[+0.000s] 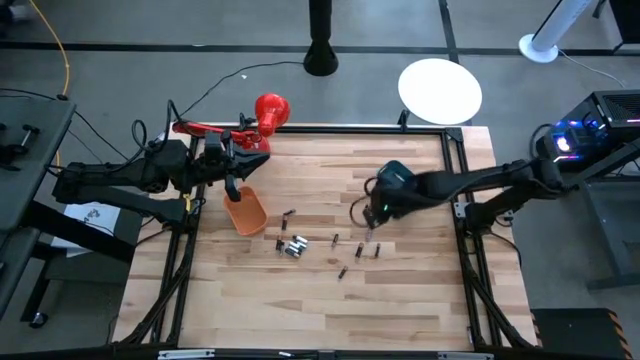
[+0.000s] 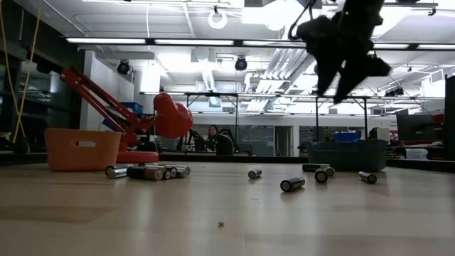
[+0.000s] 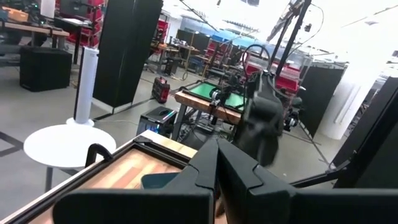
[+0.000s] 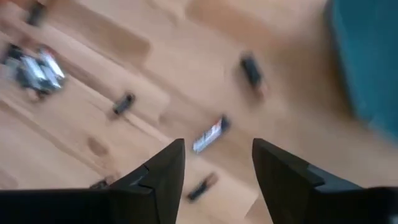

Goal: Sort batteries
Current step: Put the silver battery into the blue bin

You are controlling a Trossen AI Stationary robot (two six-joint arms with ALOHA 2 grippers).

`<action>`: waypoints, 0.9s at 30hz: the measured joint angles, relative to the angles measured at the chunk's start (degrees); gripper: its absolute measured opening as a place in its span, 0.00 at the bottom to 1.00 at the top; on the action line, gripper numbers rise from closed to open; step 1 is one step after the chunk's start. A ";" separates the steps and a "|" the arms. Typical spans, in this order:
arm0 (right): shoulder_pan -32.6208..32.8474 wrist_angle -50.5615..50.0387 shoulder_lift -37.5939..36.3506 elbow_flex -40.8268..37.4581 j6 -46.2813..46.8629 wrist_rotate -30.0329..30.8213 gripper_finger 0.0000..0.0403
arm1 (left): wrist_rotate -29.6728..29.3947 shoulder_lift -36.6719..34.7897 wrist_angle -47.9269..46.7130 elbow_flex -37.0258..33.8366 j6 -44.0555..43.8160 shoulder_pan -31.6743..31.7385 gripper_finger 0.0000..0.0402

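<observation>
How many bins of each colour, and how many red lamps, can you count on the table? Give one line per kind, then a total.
Orange bins: 1
Teal bins: 1
Red lamps: 1
Total: 3

Ceiling strip lights point(image 2: 213, 41) give bright, even light, and the table point(image 1: 400, 290) shows only soft, faint shadows. In the low view the right gripper point(image 2: 346, 53) is a dark silhouette against that glare. The right wrist view is smeared by motion blur, softening the batteries point(image 4: 208, 135). The left wrist view's background is washed out and overexposed.
</observation>
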 joint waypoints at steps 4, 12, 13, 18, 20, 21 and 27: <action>3.71 2.23 7.12 0.00 10.82 -0.11 0.42 | 0.00 0.00 -0.07 0.00 -0.02 0.00 0.00; 3.39 7.31 20.08 -0.02 18.13 -0.71 0.41 | 0.00 0.00 -0.07 0.02 -0.02 0.00 0.00; 3.19 7.85 21.29 -0.02 18.31 -0.94 0.41 | 0.00 0.00 -0.07 0.02 -0.02 0.00 0.00; 2.86 9.19 25.52 0.26 17.85 -2.69 0.41 | 0.01 0.00 -1.82 0.07 -0.04 0.02 0.00; 3.19 9.15 25.80 0.28 17.05 -1.65 0.40 | 0.13 0.02 -2.39 0.07 -0.06 0.02 0.00; 3.40 9.01 25.80 0.28 16.93 -0.64 0.38 | 0.30 0.01 -2.56 0.07 -0.06 0.02 0.00; 3.76 5.43 21.95 -0.07 10.73 3.26 0.06 | 0.33 0.00 -3.04 0.07 -0.04 0.02 0.00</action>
